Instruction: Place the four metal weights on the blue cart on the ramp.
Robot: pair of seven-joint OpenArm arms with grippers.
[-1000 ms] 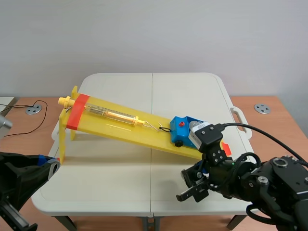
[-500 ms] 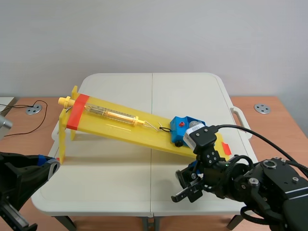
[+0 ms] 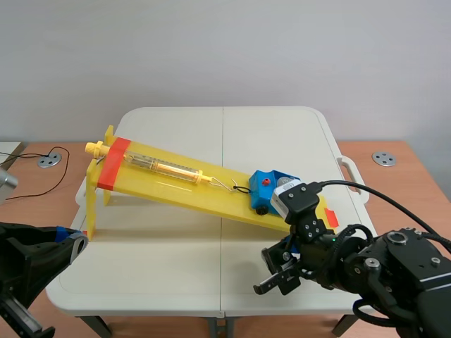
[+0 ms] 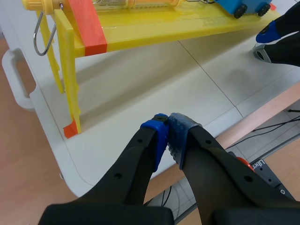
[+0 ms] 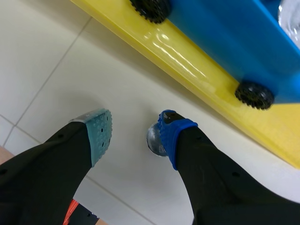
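Note:
The blue cart [image 3: 270, 189] sits low on the yellow ramp [image 3: 176, 184], hooked to a spring scale, with a shiny metal weight [image 3: 285, 182] in it. My right gripper [image 3: 279, 276] is open just above the table in front of the ramp's low end. In the right wrist view this gripper [image 5: 136, 133] straddles a small metal weight [image 5: 153, 139], which peeks out beside and under the blue-padded finger [image 5: 174, 133]; the cart's wheels [image 5: 254, 94] are just ahead. My left gripper [image 4: 168, 133] is shut on nothing, over the table's near left edge.
The ramp's raised end stands on yellow legs [image 4: 69, 79] with orange-red tape [image 4: 88, 26] across it. In front of the ramp, from the left wrist view, the right gripper [image 4: 276, 33] hangs over a weight [image 4: 260, 52]. The table's side handle [image 3: 350, 171] sticks out at the right.
The right gripper shifted a little to the left and toward the table's near edge, then settled. The left arm has not moved.

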